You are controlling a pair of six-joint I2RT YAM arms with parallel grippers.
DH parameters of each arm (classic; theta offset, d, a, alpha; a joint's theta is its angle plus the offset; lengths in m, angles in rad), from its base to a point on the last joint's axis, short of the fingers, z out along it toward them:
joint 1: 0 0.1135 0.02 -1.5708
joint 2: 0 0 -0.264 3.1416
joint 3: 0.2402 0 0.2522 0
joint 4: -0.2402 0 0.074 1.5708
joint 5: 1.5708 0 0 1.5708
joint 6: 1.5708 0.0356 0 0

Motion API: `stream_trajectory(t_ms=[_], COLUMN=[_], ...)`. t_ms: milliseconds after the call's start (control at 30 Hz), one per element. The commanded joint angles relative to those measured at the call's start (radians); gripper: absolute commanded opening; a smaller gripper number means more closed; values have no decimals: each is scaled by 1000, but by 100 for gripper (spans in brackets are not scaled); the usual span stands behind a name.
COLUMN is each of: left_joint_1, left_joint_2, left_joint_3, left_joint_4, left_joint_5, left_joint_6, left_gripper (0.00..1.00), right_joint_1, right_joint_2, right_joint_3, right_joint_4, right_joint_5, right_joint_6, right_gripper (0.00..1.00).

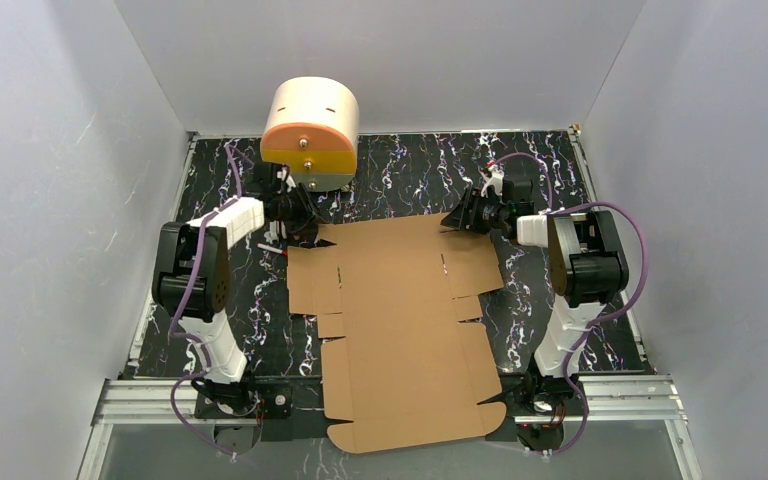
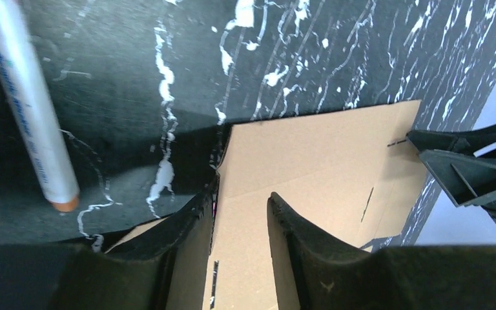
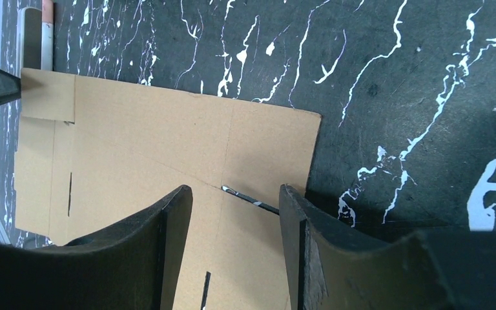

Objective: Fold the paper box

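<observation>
The paper box point(image 1: 395, 320) is a flat brown cardboard sheet with flaps and slots, lying on the black marbled table and reaching past its near edge. My left gripper point(image 1: 305, 215) is at the sheet's far left corner. In the left wrist view point(image 2: 240, 197) its jaws stand apart over the cardboard point(image 2: 316, 168), the left finger along the sheet's edge. My right gripper point(image 1: 460, 215) is at the far right corner. In the right wrist view point(image 3: 236, 189) it is open above the cardboard point(image 3: 155, 142), nothing between its fingers.
A cream cylinder point(image 1: 310, 125) with an orange and yellow front stands at the back, just behind the left gripper. A white marker point(image 2: 32, 110) lies on the table left of the cardboard corner. White walls close in the table on three sides; a metal rail point(image 1: 620, 395) runs along the near edge.
</observation>
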Motion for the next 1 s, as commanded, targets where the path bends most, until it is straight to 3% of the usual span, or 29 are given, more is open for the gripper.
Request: stream_trajectory(t_ms=[0,467,833,967], left_joint_1=[-53,-243,-268,-268], left_joint_2=[-56,31,53,54], left_joint_3=[24,221,262,268], left_joint_4=[-51,-248,-328,-329], left_joint_5=[34,-286,-479,-483], left_joint_6=[2,117,180,188], left_gripper=[33,34,34,32], right_joint_1=[10,30,30,28], right_joint_2=[3,-16,-88,-125], right_joint_3=[-30,-22,0,1], right_joint_4=[-14,-32,-66,-58], right_joint_5=[42,80,76,62], right_joint_6=[-2,0,-18,-17], right_gripper=[61,61,63,64])
